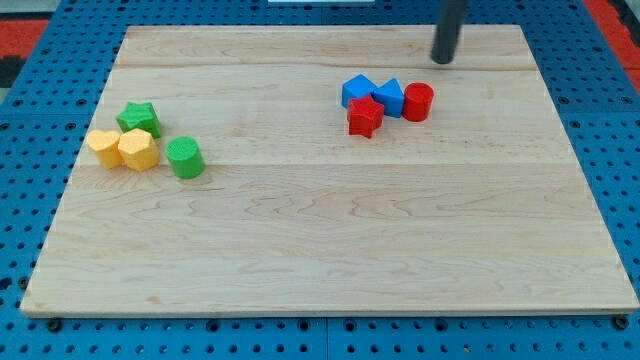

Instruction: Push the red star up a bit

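Note:
The red star (365, 116) lies on the wooden board (330, 250) right of centre, toward the view's top. It touches a blue block (357, 90) above it and a second blue block (390, 97) at its upper right. A red cylinder (418, 102) stands just right of that second blue block. My tip (443, 60) is above and to the right of this cluster, apart from every block, roughly 95 pixels from the red star.
At the view's left is another cluster: a green star (139, 118), a yellow heart-shaped block (102, 146), a yellow hexagonal block (138, 150) and a green cylinder (185, 158). Blue pegboard (40, 120) surrounds the board.

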{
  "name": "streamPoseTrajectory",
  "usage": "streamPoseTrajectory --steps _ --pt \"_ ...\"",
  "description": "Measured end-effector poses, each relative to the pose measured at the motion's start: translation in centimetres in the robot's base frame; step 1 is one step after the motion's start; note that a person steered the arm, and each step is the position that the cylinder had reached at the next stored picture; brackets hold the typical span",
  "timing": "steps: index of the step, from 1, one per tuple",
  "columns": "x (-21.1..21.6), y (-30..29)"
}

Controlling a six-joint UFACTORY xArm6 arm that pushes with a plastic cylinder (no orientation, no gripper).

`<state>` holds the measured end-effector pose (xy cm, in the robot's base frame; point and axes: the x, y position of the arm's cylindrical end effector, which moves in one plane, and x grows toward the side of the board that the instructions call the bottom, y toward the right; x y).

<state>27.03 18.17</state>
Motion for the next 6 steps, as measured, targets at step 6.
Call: streamPoseTrajectory --steps 6 --pt "14.6 -14.8"
